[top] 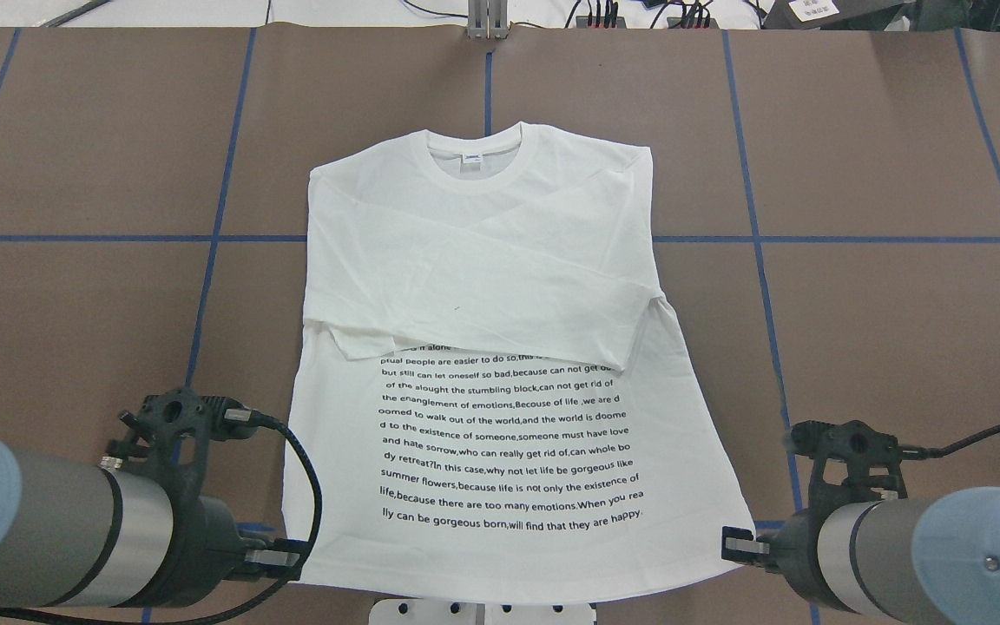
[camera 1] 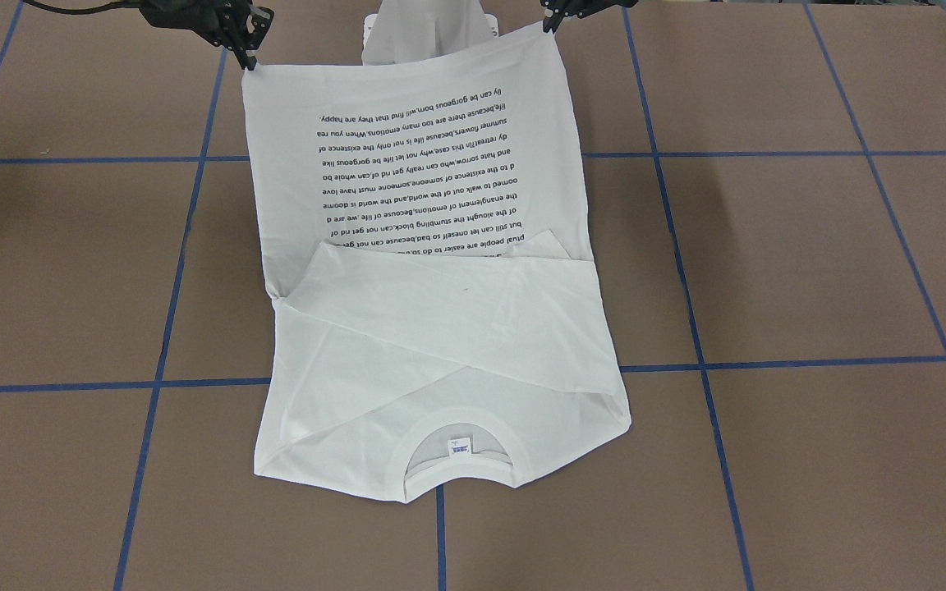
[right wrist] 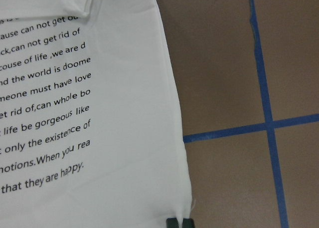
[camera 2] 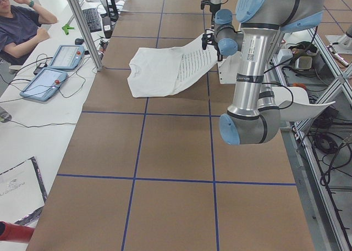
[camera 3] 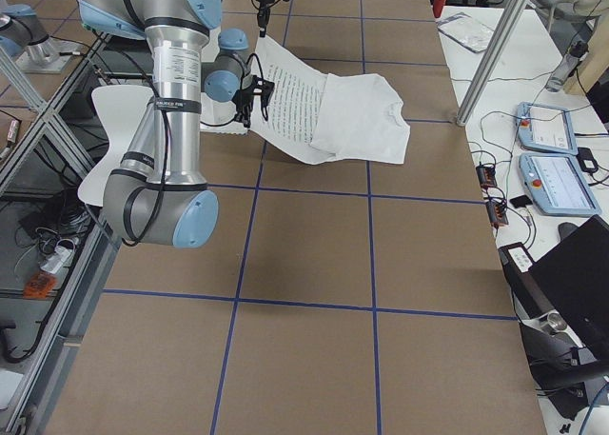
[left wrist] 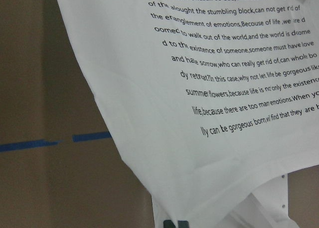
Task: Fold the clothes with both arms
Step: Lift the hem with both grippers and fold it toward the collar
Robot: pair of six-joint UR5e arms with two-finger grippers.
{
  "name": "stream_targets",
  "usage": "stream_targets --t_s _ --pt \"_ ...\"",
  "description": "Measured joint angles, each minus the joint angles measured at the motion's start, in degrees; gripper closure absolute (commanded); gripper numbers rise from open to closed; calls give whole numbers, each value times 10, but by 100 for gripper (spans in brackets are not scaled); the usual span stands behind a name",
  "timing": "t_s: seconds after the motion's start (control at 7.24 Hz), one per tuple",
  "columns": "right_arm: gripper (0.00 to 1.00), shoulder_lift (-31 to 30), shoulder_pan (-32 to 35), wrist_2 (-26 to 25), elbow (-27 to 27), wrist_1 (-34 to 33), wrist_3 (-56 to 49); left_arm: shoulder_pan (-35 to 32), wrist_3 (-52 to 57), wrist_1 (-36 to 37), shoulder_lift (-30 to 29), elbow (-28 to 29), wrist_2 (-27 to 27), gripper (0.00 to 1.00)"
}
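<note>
Clearly, the white T-shirt lay printed side up on the brown table. Its collar end rested flat on the side far from the robot. Both sleeves were folded across the chest and covered the top line of the black text. A small blue-printed label sat inside the collar.

The hem end was raised off the surface, and both side views showed the cloth sloping up toward the robot. The left gripper was clamped on one hem corner and the right gripper on the other. The hem ran stretched between them, above the white pedestal.

Each wrist view showed dark fingertips pinched at the very edge of the cloth, with the printed lines spreading away from them. Blue tape lines crossed the table on either side of the shirt.
</note>
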Motion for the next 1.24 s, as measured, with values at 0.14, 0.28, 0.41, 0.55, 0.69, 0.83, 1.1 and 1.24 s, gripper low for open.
stream_targets --t_s 0.14,0.28,0.41,0.55,0.69,0.83,1.1,1.24 --pt "100 32 34 19 1 -38 -39 -18 7 16 -16 12 -11 100" --pt "100 84 74 28 -22 -74 -83 -41 26 22 -37 45 -14 100" --pt "100 144 118 32 -56 -107 -124 -74 47 24 -59 80 -15 100" --pt "100 198 161 35 -87 -137 -157 -107 65 24 -76 106 -16 100" --pt "100 236 204 45 -113 -154 -182 -141 86 25 -87 122 -16 100" --pt "100 267 247 62 -141 -160 -201 -177 106 25 -98 138 -16 100" --pt "100 319 295 72 -208 -155 -219 -227 130 24 -131 185 -9 100" --pt "100 340 307 72 -250 -140 -221 -241 145 21 -149 219 6 100"
